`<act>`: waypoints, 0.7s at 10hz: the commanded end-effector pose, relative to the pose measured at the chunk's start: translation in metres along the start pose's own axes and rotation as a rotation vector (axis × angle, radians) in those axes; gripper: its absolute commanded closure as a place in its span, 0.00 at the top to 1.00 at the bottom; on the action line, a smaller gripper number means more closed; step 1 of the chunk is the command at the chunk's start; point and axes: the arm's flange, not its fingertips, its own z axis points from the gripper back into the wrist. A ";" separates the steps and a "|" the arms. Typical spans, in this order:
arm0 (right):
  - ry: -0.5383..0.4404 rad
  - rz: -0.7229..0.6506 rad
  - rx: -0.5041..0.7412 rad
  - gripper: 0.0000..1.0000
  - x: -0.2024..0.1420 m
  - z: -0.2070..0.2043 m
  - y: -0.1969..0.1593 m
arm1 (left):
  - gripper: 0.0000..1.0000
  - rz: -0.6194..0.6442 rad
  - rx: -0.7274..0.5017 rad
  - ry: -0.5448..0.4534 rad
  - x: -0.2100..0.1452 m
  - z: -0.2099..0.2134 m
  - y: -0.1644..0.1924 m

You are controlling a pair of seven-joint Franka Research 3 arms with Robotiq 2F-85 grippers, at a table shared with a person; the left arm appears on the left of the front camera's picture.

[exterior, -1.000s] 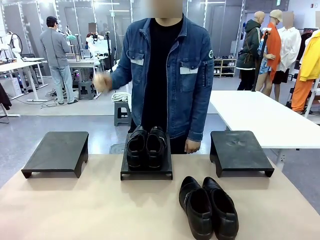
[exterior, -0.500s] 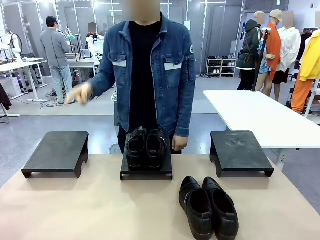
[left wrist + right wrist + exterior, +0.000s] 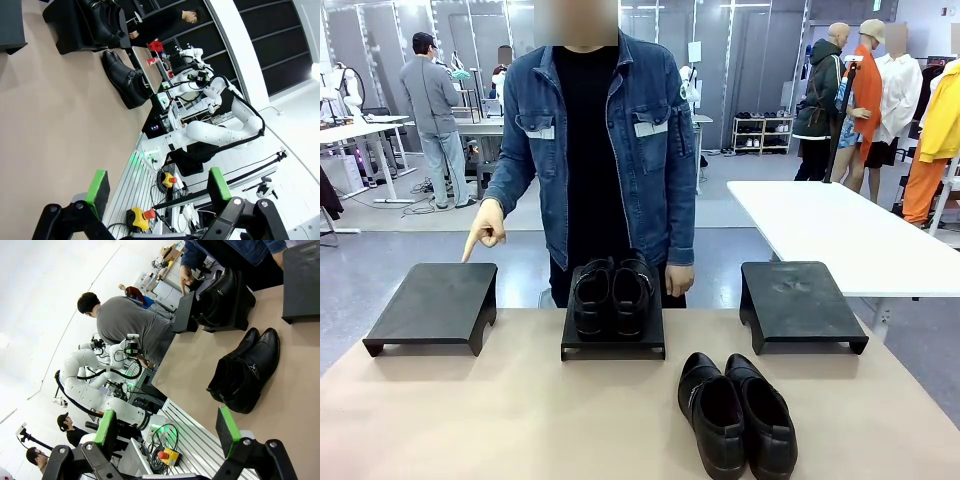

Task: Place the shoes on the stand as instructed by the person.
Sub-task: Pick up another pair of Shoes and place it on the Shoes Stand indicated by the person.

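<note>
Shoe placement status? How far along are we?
Done: one pair of shoes sits on the middle stand. In hand: nothing; the person's hand points at the left stand, left gripper and right gripper open. Left: the second pair, on the table, goes on a stand.

- The left stand (image 3: 430, 300) has a bare top, but the person's pointing hand (image 3: 485, 228) hangs just above its far edge.
- The middle stand (image 3: 613, 349) is taken up by one pair of shoes (image 3: 612, 292).
- The right stand (image 3: 800, 300) has a bare top.
- The second pair of shoes (image 3: 735, 415) lies on the table (image 3: 500, 410), front right; the table's left half is open.
</note>
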 end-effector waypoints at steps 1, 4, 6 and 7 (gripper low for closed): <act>0.000 0.022 0.006 1.00 0.000 0.002 0.001 | 1.00 0.000 0.004 0.014 -0.002 0.001 -0.001; 0.000 0.022 0.006 1.00 0.000 0.002 0.001 | 1.00 0.000 0.004 0.014 -0.002 0.001 -0.001; 0.000 0.022 0.006 1.00 0.000 0.002 0.001 | 1.00 0.000 0.004 0.014 -0.002 0.001 -0.001; 0.000 0.022 0.006 1.00 0.000 0.002 0.001 | 1.00 0.000 0.000 0.000 0.000 0.000 0.000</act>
